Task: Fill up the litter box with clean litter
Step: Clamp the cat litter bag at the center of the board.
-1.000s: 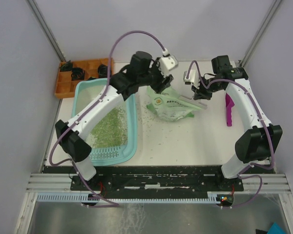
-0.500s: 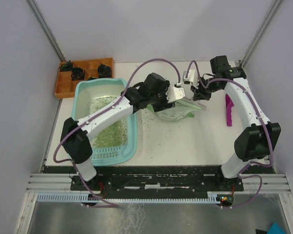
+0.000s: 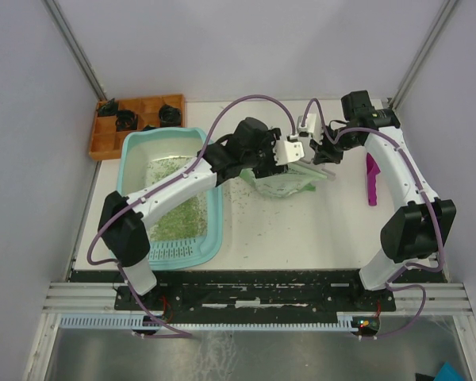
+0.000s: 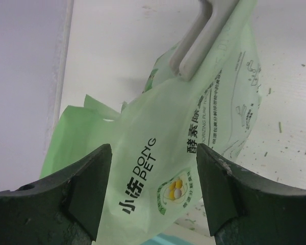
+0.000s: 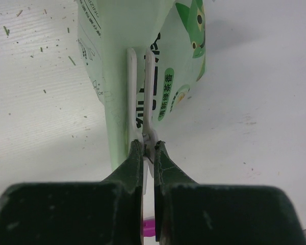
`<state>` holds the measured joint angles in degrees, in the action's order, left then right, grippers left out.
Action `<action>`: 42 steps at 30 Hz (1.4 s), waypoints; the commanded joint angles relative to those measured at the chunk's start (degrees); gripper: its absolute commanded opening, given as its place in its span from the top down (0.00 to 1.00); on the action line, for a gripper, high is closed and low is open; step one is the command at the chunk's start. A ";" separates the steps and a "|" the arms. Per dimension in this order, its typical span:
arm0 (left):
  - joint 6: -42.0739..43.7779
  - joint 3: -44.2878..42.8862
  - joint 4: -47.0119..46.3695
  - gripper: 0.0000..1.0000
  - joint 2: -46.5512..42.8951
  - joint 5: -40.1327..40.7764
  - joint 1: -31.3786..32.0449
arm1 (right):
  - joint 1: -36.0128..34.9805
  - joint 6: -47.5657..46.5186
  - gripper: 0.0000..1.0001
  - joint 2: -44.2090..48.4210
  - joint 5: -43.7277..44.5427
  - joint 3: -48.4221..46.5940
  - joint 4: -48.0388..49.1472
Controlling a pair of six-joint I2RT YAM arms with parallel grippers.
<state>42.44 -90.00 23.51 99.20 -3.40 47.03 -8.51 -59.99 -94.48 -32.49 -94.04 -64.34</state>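
Teal tub: the litter box (image 3: 165, 133) sits at the left of the table (image 3: 301, 238), its slotted ledge at the near end.
Fill so far: pale green litter (image 3: 178, 214) covers the box's near half; the far half shows whitish floor with only a thin scatter.
Verdict: partly filled, by the look of it, with more pouring needed to cover the floor.
Spill: loose granules dot the table just right of the litter box.
Bag: a light green bag (image 4: 158, 168) stands on the table right of the litter box, outside it.
Left pincer: the left pincer (image 4: 153, 153) is open, its jaws either side of the bag's printed face and not pressing it.
Right pincer: the right pincer (image 5: 148, 145) is closed on a white clip (image 5: 140, 92) that pinches the bag's edge.
Lettering: "DONG PET" runs in dark capitals on the bag, with Chinese characters alongside and a round yellow-and-green emblem.
Other face: more Chinese characters and a green cartoon figure; the fine print is too small to read.
Bystanders: a magenta scoop (image 3: 372, 178) lies far right of the litter box, and an orange tray (image 3: 139, 111) sits just beyond its far end.
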 commanded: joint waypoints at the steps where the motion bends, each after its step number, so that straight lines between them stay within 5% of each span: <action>1: 1.45 -2.45 -1.71 0.26 -0.56 -5.53 0.65 | -0.45 0.91 0.98 0.09 -0.68 -2.25 -1.32; 25: 4.15 -0.02 -2.83 0.29 4.74 -3.97 1.05 | -0.45 0.40 0.98 0.00 -0.69 -2.29 -2.37; 35: 7.05 0.31 -1.34 0.66 3.71 -1.51 0.96 | -0.37 0.07 0.98 -0.06 0.09 -2.38 -2.48; 42: 7.06 -0.94 -1.35 0.80 3.47 -1.98 0.96 | 0.25 0.94 0.98 2.08 2.64 -1.55 0.30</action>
<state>47.66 -89.58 22.68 104.31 -5.58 47.77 -8.51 -59.86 -94.61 -31.68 -94.39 -65.60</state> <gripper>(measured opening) 0.235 0.056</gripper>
